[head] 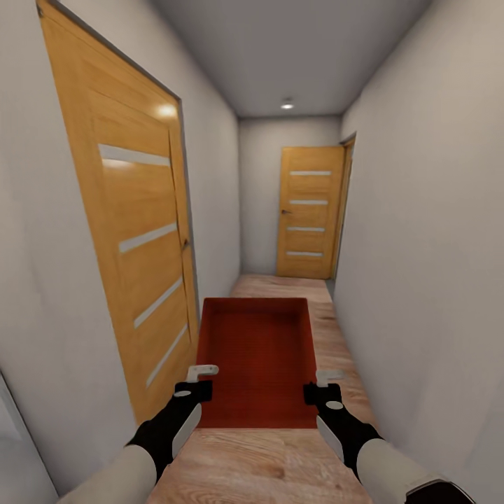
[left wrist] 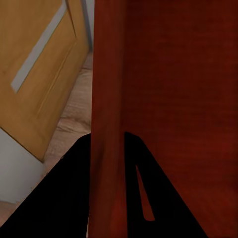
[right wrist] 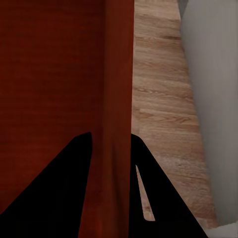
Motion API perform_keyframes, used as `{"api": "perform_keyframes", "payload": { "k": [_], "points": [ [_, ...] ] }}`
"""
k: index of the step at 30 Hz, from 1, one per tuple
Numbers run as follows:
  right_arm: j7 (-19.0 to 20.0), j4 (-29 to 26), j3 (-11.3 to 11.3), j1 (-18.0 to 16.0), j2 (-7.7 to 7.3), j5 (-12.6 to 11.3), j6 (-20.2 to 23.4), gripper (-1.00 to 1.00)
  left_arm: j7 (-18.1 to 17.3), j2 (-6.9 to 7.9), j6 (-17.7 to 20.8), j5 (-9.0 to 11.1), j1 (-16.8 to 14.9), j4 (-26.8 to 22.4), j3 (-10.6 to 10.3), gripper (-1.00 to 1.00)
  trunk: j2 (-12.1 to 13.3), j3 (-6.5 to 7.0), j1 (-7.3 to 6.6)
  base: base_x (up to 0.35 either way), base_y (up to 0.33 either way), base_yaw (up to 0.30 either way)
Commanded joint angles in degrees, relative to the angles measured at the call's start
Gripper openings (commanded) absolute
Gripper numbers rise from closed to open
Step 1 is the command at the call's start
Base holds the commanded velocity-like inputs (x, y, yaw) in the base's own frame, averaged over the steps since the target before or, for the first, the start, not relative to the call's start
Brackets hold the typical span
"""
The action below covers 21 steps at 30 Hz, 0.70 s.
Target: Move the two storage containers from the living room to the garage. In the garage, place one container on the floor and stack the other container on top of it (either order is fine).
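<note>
Narrow corridor: the storage container (head: 255, 360) hangs between both arms, left gripper (head: 198, 381) pinching its left wall, right gripper (head: 320, 387) its right; wooden doors (head: 136, 231) close alongside and ahead.

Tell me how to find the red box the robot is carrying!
Look down the narrow hallway with the wooden doors. Low in the middle, above the plank floor, two black grippers, left and right, hold an orange-red storage container by its side walls. It's the only red thing there.
</note>
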Motion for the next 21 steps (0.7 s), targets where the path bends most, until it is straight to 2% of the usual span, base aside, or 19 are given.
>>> {"api": "perform_keyframes", "payload": {
  "k": [1, 14, 21],
  "points": [
    [-0.09, 0.15, -1.17, -0.03, 1.12, -0.84, -0.32, -1.00, 0.85, 0.00, -1.90, 2.28, -0.06, -1.53, 0.66, -1.00, -0.07, -0.10, 0.05, 0.322, 0.117, -0.001],
    [-0.09, 0.11, -1.17, -0.03, 1.12, -0.84, -0.65, -1.00, 0.85, 0.00, -1.96, 2.28, -0.06, -1.36, 0.62, -1.00, -0.07, -0.10, 0.05, 0.322, 0.116, -0.005],
    [-0.12, 0.16, -1.17, -0.03, 1.10, -0.84, -0.67, -1.00, 0.76, 0.00, -1.96, 2.38, -0.06, -1.30, 0.62, -1.00, -0.07, -0.10, 0.05, 0.322, 0.034, -0.221]
  ]
}}
